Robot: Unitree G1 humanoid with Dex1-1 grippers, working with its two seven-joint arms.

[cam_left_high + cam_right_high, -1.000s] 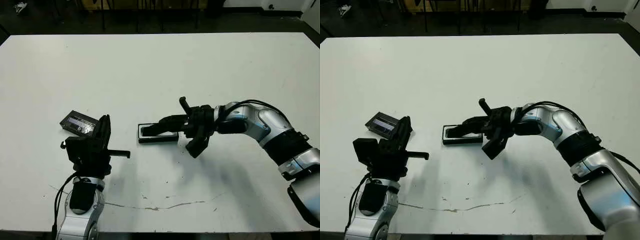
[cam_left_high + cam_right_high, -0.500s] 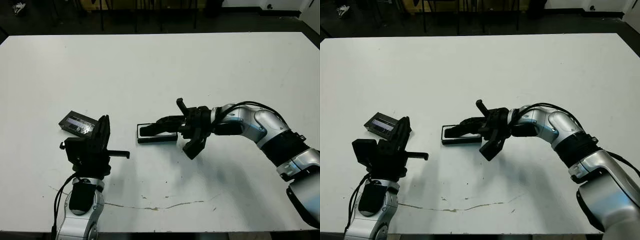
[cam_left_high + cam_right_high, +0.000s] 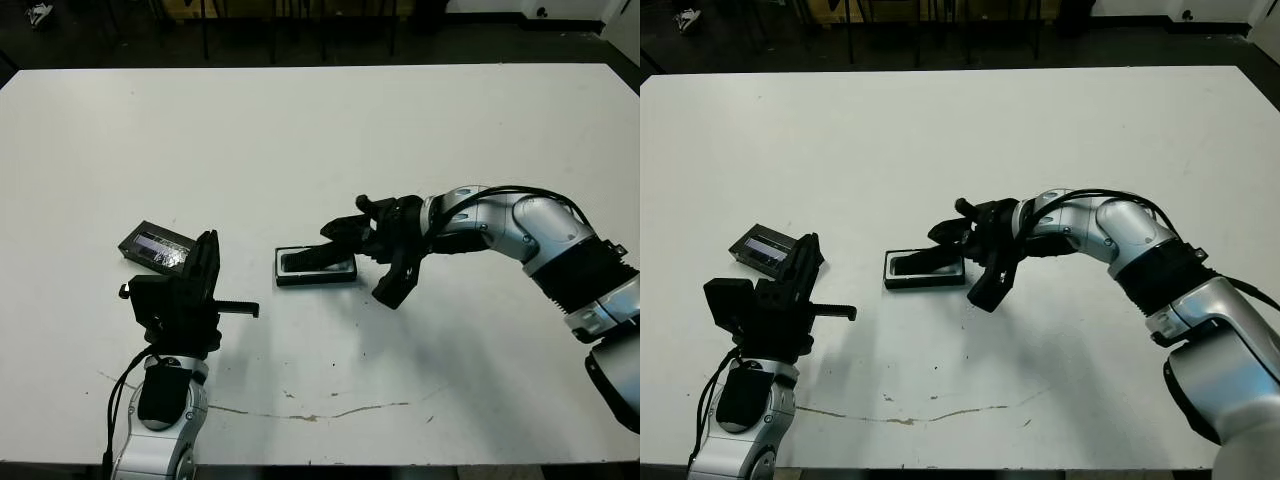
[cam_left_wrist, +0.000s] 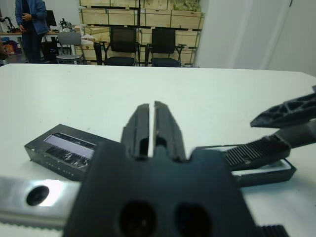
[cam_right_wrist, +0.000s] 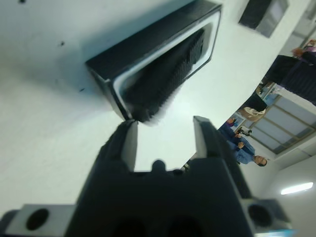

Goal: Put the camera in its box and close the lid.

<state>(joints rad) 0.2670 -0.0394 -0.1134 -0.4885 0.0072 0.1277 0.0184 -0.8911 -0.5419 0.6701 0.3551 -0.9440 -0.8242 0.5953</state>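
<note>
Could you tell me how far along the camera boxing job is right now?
Done: the camera lies in the box. In hand: the right gripper, open, is beside the box, holding nothing. Left: the lid lies apart on the table by the shut left gripper.

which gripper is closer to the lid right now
Left. The left gripper sits just beside the lid, on its near side; the right gripper is further off, at the box.

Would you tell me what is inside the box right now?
The camera lies in the box, with white lining showing around it. The right claw hangs open over one end, hiding that part.
</note>
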